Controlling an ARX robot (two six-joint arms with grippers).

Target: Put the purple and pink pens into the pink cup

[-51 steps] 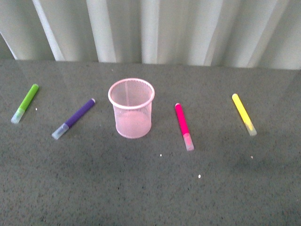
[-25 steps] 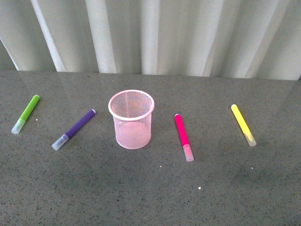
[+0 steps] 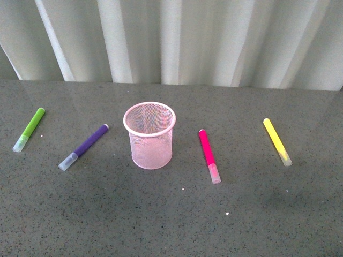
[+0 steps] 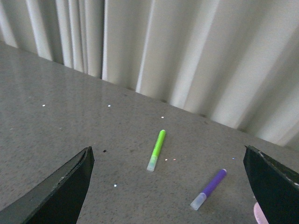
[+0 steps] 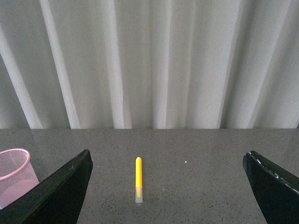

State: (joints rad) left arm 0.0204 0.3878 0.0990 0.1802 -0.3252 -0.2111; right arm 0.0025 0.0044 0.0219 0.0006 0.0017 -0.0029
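The pink mesh cup (image 3: pixel 150 136) stands upright and empty at the middle of the grey table. The purple pen (image 3: pixel 84 146) lies flat left of it, clear cap toward me. The magenta-pink pen (image 3: pixel 209 156) lies flat right of it, clear cap toward me. Neither arm shows in the front view. My left gripper (image 4: pixel 170 186) is open and empty above the table; its view shows the purple pen (image 4: pixel 209 188) and a sliver of the cup (image 4: pixel 259 214). My right gripper (image 5: pixel 170 186) is open and empty; its view shows the cup (image 5: pixel 15 175) at the edge.
A lime-green marker (image 3: pixel 29 129) lies at the far left, also in the left wrist view (image 4: pixel 156 150). A yellow marker (image 3: pixel 277 141) lies at the far right, also in the right wrist view (image 5: pixel 138 178). A pleated white curtain (image 3: pixel 177 37) hangs behind the table's far edge.
Between one second and half a second ago the front view shifted, so everything sits lower in the picture. Since then nothing on the table has moved, but my left gripper has moved and turned.
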